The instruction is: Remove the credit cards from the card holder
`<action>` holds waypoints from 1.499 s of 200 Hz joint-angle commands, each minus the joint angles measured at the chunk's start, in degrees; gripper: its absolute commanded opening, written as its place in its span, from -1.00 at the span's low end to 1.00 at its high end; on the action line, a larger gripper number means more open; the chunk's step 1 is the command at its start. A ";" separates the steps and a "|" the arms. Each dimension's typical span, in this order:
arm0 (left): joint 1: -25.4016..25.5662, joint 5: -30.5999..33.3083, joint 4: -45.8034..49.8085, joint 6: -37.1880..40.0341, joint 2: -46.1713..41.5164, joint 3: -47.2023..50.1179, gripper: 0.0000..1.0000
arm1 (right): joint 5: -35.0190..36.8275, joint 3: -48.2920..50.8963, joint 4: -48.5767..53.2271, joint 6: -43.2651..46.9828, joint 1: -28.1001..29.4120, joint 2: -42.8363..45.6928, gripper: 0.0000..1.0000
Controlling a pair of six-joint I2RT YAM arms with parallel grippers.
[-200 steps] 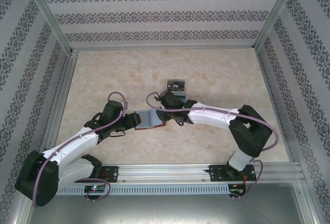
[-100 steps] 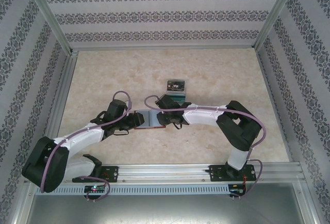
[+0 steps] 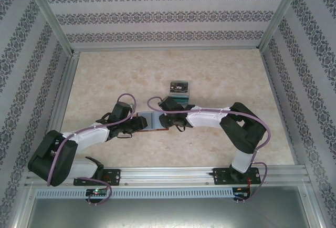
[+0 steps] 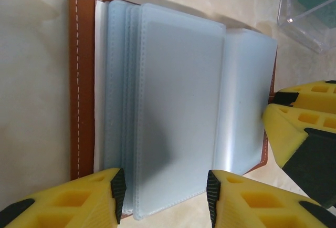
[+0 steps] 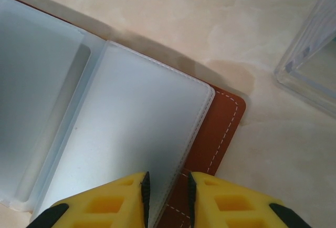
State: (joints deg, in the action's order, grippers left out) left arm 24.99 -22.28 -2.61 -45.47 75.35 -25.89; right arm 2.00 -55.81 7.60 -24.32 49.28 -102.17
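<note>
at the left gripper [image 4: 165,196]: yellow fingers apart, straddling the near end of the top sleeve, black pads just beside its two long edges; cannot tell whether touching. at the right gripper [image 5: 167,194]: fingers nearly together, a narrow slit between, one sleeve's seamed edge running into that slit above the leather; cannot tell whether pinched or merely flanked.

between the two, on the near half of the table, the card holder [image 4: 173,112]: opened flat, inner side up, long axis left to right in the top view, one short end toward each gripper. smooth reddish-brown leather cover [image 4: 82,81], white stitching along the border, rounded corners. inside, a fan of frosted blue-grey plastic sleeves [image 5: 131,133], rectangular, soft-cornered, seamed at the rims, overlapping like pages.

near the holder's far right corner, apart from it, a clear hard plastic case [image 4: 307,15], straight-walled, something teal inside. beneath all, a pale marbled table [image 3: 220,70]. wide bare surface left, right and beyond the holder; patterned walls [image 3: 168,15] well off at the borders.
</note>
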 commanded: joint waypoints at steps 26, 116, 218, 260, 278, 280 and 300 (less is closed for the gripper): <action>-0.45 -3.21 -4.81 -0.16 0.68 -1.09 -0.07 | -1.10 0.88 0.70 -1.28 0.03 -1.78 -0.42; 0.94 -5.32 -6.51 0.15 -0.48 -2.14 0.24 | -1.38 1.10 0.31 -2.04 -0.15 -2.17 -0.41; 1.57 -6.67 -8.04 0.82 0.94 -1.97 0.90 | -4.54 3.04 -2.50 -4.67 -2.07 -1.08 -0.37; 1.55 -4.72 -3.23 2.76 -2.53 -3.38 0.86 | -4.72 2.94 -2.31 -4.77 -2.17 -1.30 -0.37; 1.59 -5.25 -2.85 3.23 -3.25 -4.02 0.83 | -4.64 2.99 -2.21 -4.83 -2.17 -1.45 -0.38; 1.58 -5.43 -3.02 3.20 -3.16 -4.04 0.83 | -4.64 2.99 -2.29 -4.81 -2.17 -1.47 -0.37; 1.61 -7.30 -5.53 2.34 -2.12 -4.09 0.81 | -4.72 3.10 -2.40 -4.89 -2.17 -1.58 -0.37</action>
State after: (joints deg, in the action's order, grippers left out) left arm 25.87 -27.46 -6.46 -44.10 73.23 -28.36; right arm -1.43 -54.24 3.36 -28.36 47.35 -102.48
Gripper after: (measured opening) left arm 0.910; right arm 0.313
